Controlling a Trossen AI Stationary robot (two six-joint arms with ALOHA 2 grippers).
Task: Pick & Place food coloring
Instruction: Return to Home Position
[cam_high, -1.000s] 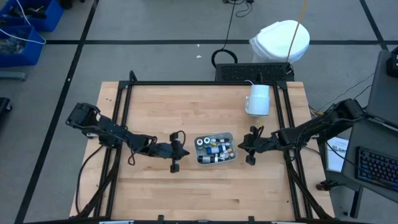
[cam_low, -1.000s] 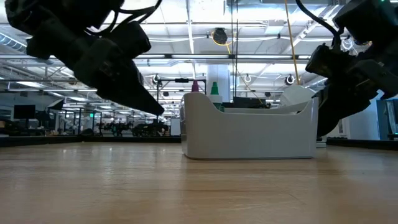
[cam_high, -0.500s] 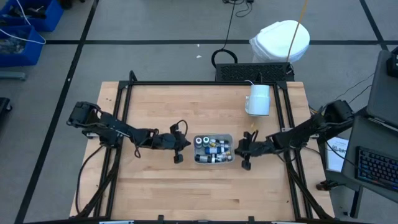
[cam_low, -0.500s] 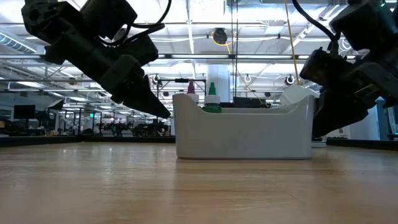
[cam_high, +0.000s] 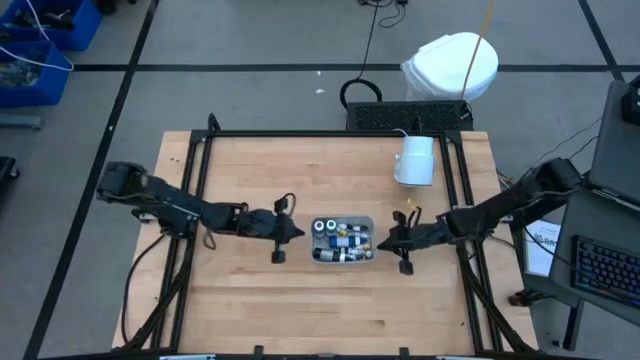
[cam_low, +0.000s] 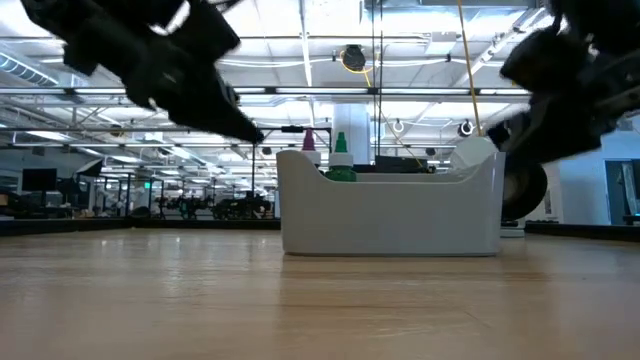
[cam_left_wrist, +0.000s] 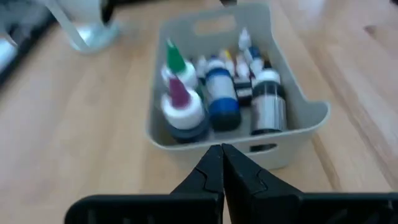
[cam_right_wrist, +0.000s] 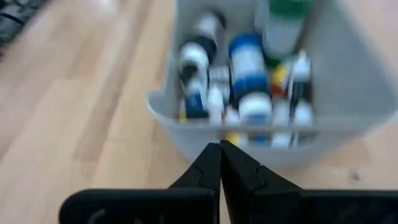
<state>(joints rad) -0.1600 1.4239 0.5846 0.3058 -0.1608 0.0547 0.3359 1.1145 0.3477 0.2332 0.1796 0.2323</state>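
Note:
The food coloring (cam_high: 343, 241) is a cluster of small bottles and pots standing in a pale tray (cam_high: 345, 219) at mid-table. It also shows in the left wrist view (cam_left_wrist: 221, 99) and the right wrist view (cam_right_wrist: 245, 68). My left gripper (cam_high: 298, 233) is shut, just left of the tray. In the low view this gripper (cam_low: 256, 135) hangs above and clear of the tray's left corner (cam_low: 282, 158). My right gripper (cam_high: 380, 243) is shut at the tray's right end, and its tips (cam_right_wrist: 220, 147) point at that wall. My right gripper comes at the tray's right end wall (cam_right_wrist: 186, 134) from the table's right, slanting down, with its fingers shut. I cannot tell whether its tips touch the wall. The tray rests flat on the table.
A large white mug (cam_high: 416, 160) stands at the table's far right. A black frame (cam_high: 330, 133) runs around the tabletop. Bare wood (cam_high: 330, 310) lies on the near side of the tray.
The tray has slid a little toward the table's left edge while my right gripper came in at its right end. Both grippers have since risen and rolled somewhat. My left gripper has also crept toward the table's far side.

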